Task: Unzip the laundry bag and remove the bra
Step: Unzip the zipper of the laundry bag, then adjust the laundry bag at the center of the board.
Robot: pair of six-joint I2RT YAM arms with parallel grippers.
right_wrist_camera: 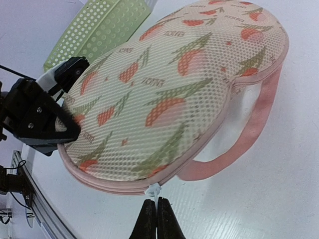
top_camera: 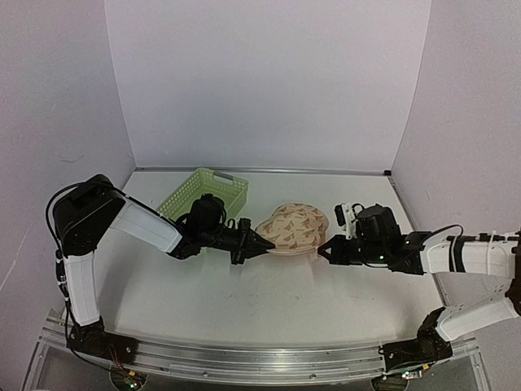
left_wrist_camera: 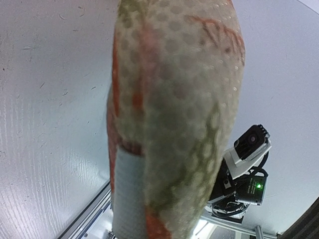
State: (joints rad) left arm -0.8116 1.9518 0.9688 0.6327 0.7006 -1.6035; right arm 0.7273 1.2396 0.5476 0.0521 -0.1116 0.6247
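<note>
Top external, green basket (top_camera: 203, 191) behind left arm (top_camera: 151, 226), beside laundry bag (top_camera: 295, 226)

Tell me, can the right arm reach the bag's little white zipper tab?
Probably yes: the right pincer is shut right at the white zipper tab on the laundry bag, with nothing between them.

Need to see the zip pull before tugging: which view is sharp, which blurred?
Right wrist: sharp, zip pull clear at the shut jaws. Left wrist: laundry bag too close, soft and blurred. Top external: evenly lit, pull too small.
</note>
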